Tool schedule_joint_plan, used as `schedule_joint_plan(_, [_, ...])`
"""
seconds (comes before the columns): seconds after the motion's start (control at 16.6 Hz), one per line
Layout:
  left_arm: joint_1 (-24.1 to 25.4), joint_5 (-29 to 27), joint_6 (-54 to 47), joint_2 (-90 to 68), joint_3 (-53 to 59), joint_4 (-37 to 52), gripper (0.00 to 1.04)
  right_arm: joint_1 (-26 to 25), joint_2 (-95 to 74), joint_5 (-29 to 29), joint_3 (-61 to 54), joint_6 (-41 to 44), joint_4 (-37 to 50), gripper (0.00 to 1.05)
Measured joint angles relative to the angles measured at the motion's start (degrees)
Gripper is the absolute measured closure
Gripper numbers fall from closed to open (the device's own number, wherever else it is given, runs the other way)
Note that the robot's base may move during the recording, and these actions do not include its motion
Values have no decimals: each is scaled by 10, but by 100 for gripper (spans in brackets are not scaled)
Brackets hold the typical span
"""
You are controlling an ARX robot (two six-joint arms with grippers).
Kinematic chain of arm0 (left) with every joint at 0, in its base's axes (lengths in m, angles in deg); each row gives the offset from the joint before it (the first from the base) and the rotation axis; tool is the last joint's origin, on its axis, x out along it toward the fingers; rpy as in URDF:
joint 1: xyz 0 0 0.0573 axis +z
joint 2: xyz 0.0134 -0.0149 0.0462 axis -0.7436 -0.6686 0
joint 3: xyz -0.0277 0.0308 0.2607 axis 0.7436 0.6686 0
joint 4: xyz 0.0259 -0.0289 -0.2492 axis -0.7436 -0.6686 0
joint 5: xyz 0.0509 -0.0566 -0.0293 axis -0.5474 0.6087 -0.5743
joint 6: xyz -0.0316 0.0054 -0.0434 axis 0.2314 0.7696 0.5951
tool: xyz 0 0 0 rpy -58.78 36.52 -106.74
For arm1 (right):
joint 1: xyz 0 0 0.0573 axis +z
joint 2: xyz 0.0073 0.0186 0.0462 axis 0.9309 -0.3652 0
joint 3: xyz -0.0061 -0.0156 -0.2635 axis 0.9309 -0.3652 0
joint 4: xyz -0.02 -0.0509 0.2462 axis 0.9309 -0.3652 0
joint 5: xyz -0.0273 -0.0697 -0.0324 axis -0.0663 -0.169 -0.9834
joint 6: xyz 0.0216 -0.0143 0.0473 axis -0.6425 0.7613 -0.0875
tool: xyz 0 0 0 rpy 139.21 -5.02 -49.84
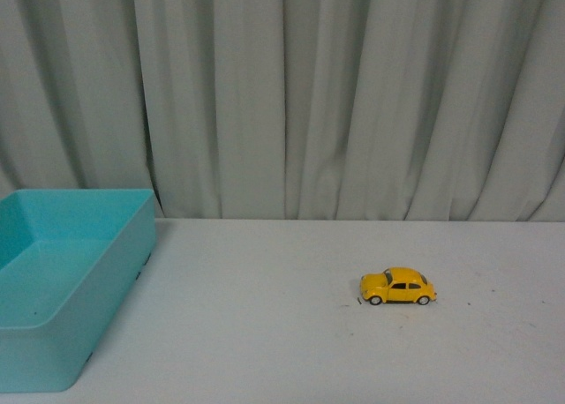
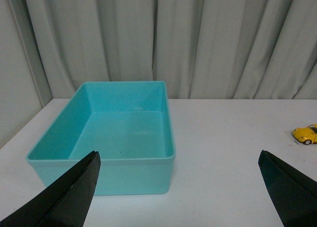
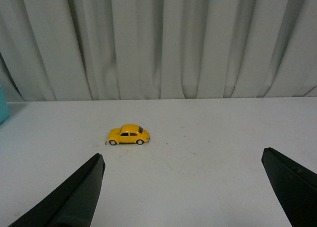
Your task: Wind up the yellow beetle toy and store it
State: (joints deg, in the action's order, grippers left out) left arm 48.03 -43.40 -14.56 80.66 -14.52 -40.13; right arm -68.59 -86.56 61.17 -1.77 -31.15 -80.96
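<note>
Beetle toy [image 1: 398, 287] on white table [image 1: 265, 342], apart from teal bin [image 1: 44, 360]

Seeing toy [image 1: 398, 287] sitting on table [image 1: 265, 333] right of centre, bin [image 1: 44, 360] far left, curtain [image 1: 353, 95] hanging behind.

Open turquoise bin [image 1: 44, 360], nothing in it, at the white table's [image 1: 265, 333] left edge; pale pleated curtain [image 1: 353, 95] hangs behind the back edge.

The left end effector [image 2: 178, 155] and right end effector [image 3: 183, 154] are matte black, tapering wedges.
</note>
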Motion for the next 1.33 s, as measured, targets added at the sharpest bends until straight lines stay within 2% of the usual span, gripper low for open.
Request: schedule_joint_plan(1.33, [0, 0, 0, 0, 0, 0, 7, 0, 0, 0, 0, 0, 0, 7])
